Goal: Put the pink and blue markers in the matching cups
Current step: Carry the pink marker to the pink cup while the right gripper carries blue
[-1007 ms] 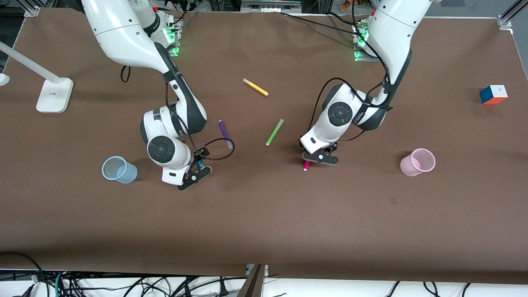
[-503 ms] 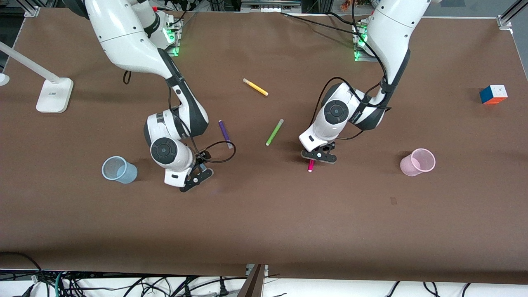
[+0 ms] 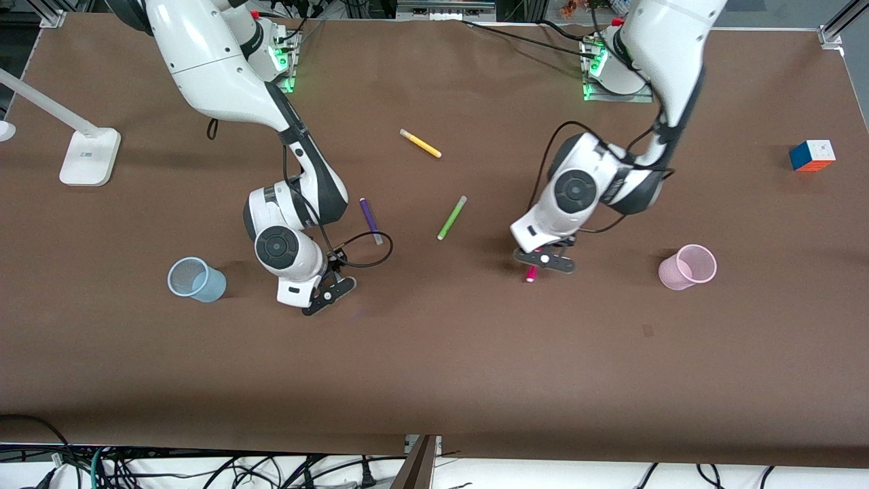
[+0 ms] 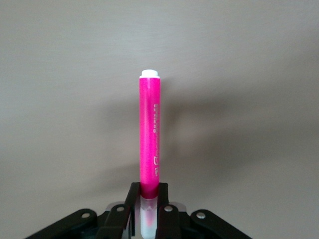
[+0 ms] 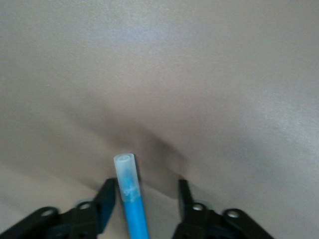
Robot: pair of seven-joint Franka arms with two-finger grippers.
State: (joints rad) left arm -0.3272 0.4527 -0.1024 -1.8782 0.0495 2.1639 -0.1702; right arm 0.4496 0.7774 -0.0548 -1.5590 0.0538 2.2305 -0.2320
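Observation:
My left gripper (image 3: 543, 261) is shut on the pink marker (image 3: 531, 274) and holds it over the table between the green marker and the pale pink cup (image 3: 687, 267). In the left wrist view the jaws (image 4: 148, 191) clamp the pink marker (image 4: 149, 134) where its pale cap meets the body. My right gripper (image 3: 328, 293) is low over the table beside the pale blue cup (image 3: 195, 278). In the right wrist view it (image 5: 145, 191) is open around the blue marker (image 5: 130, 199), which lies close to one finger (image 5: 107, 199). The blue marker is hidden in the front view.
A purple marker (image 3: 370, 220), a lime-green marker (image 3: 451, 217) and a yellow marker (image 3: 420, 143) lie mid-table. A colour cube (image 3: 812, 155) sits at the left arm's end. A white lamp base (image 3: 88, 156) stands at the right arm's end.
My left gripper has carried the pink marker toward the pink cup. My right gripper has shifted slightly away from the blue cup and come down lower.

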